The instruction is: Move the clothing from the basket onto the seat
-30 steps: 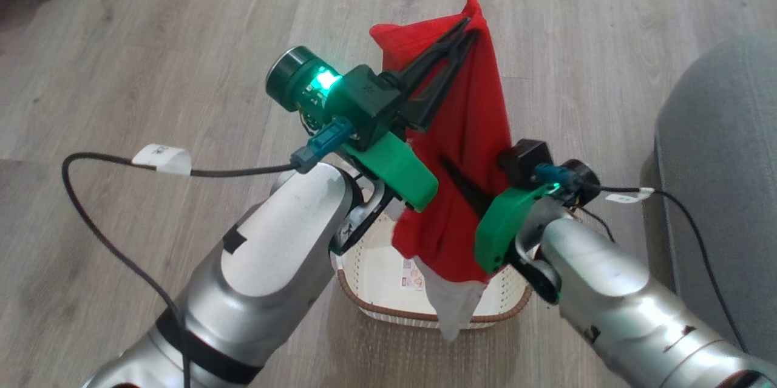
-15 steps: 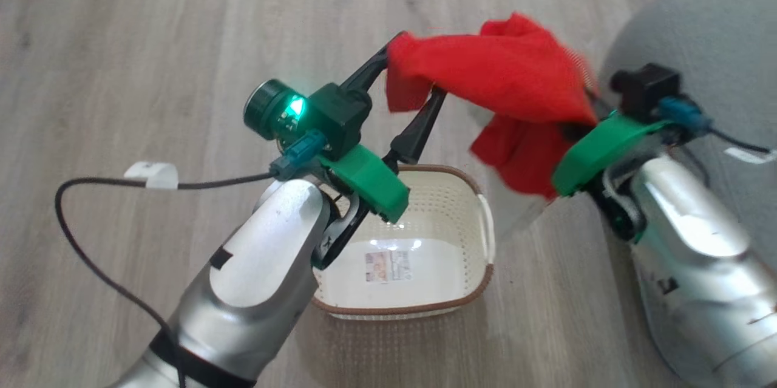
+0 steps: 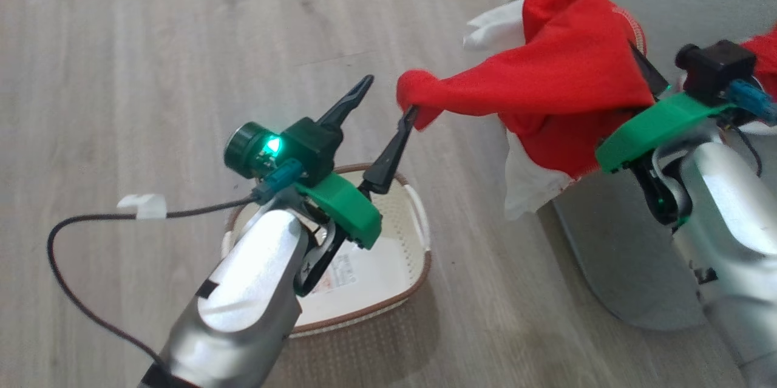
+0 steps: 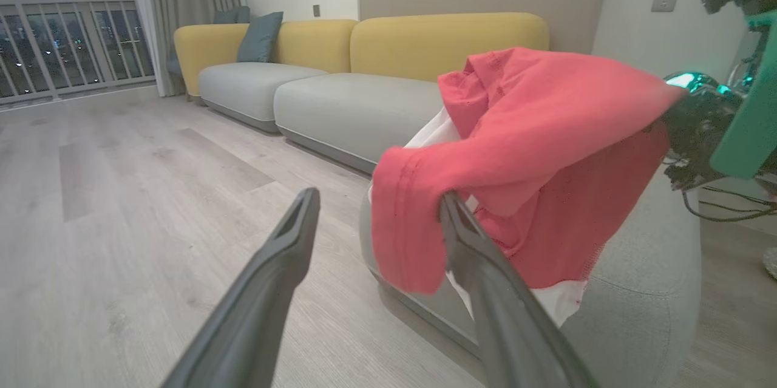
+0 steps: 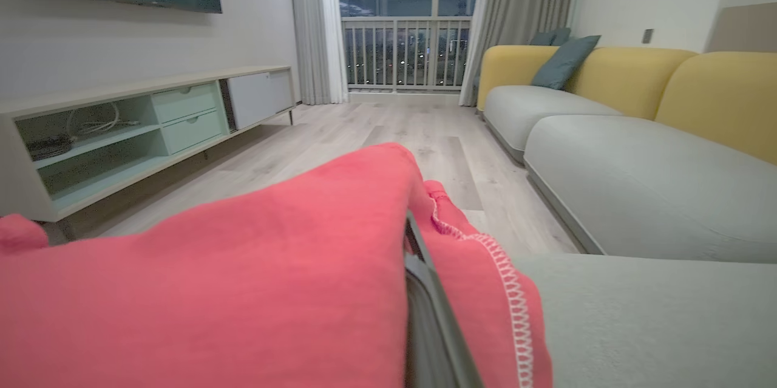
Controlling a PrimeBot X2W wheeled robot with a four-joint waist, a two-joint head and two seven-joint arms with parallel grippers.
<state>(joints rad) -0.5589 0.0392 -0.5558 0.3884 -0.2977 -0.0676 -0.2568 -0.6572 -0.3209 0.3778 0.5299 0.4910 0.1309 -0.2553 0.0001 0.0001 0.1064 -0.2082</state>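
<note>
The red clothing (image 3: 546, 84) with white trim hangs in the air between my two grippers, over the edge of the grey-green seat (image 3: 619, 266). My right gripper (image 3: 637, 54) is shut on the clothing, which drapes over and hides most of its fingers (image 5: 425, 297). My left gripper (image 3: 388, 102) is open; one corner of the clothing (image 4: 546, 133) is hooked over its right fingertip (image 4: 452, 206). The cream basket (image 3: 388, 306) stands on the floor under my left arm, holding nothing but its label.
The wooden floor (image 3: 152, 72) spreads to the left and behind the basket. My left arm's cable (image 3: 91, 224) loops at the left. A yellow and grey sofa (image 4: 340, 102) lines the wall, and a low TV cabinet (image 5: 121, 127) stands opposite.
The camera has turned right, toward the seat. The clothing has come up out of the basket and right with my right gripper. My left gripper has opened, and one finger still catches a corner.
</note>
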